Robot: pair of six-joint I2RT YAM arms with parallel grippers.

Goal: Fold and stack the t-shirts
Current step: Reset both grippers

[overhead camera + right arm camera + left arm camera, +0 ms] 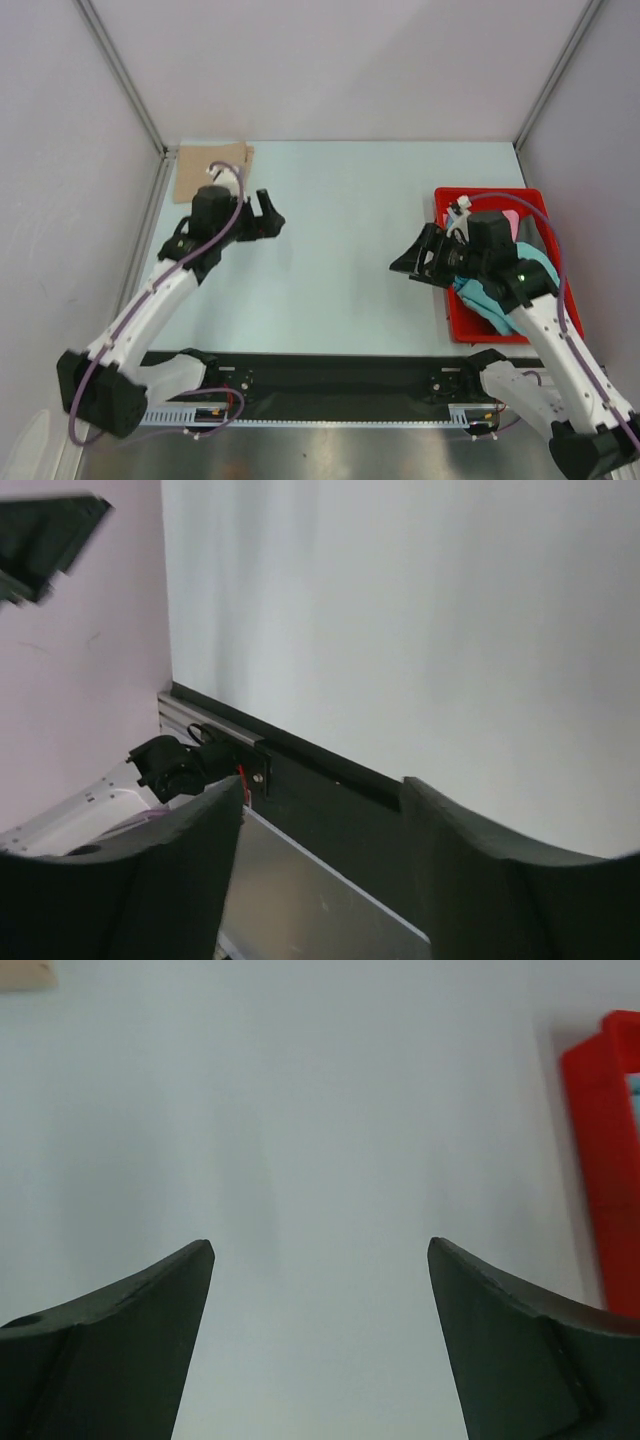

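The tan shirt (205,168) lies folded at the table's (340,230) far left corner. The teal shirt (490,300) and pink shirt (512,217) sit in the red bin (480,194) — right behind the right pincer (408,258), which is spread, empty and pointing away. The left pincer (272,212) — spread wide, empty — is well apart from the bin, so the right arm is nearer.

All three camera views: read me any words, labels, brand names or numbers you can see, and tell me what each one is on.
No text can be read in any view.
tan t-shirt: plain, no print.
teal t-shirt: plain where it shows.
red bin: no label visible.
pale strips on the base rail: fine marks, too small to read.
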